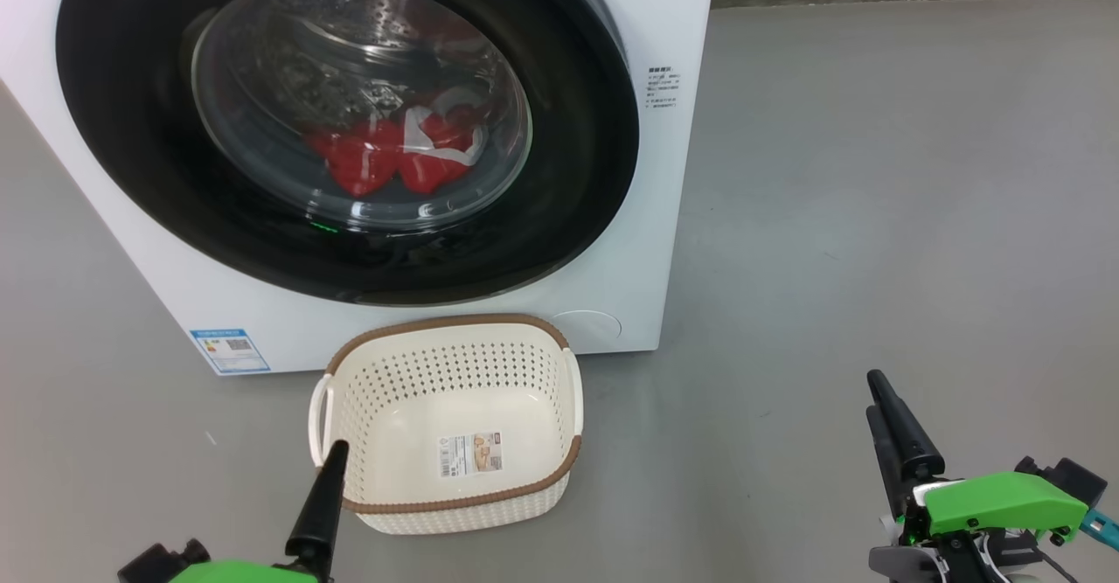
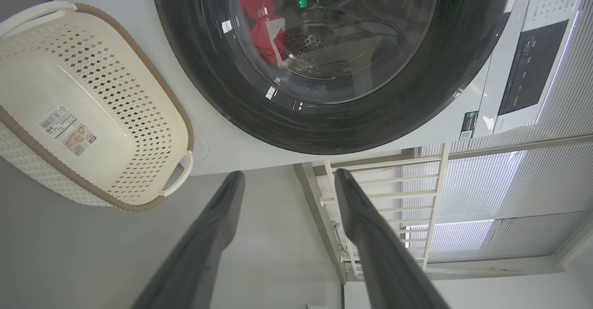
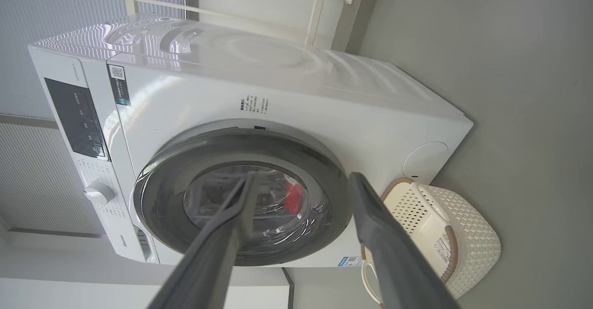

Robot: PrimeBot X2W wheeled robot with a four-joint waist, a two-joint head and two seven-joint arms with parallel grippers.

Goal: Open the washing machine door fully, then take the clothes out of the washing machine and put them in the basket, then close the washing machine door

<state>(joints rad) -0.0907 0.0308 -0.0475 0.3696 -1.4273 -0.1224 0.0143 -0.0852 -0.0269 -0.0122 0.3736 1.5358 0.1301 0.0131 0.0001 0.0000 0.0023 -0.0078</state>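
Head view has the washing machine door (image 1: pixel 350 128) shut over the red clothes (image 1: pixel 385 162), basket (image 1: pixel 446 326) on the floor (image 1: pixel 874 216) just before it, left tool (image 2: pixel 288 179) and right tool (image 3: pixel 303 179) both spread, empty and well short of the door, so I would hook its rim edge and pull along the hinge arc
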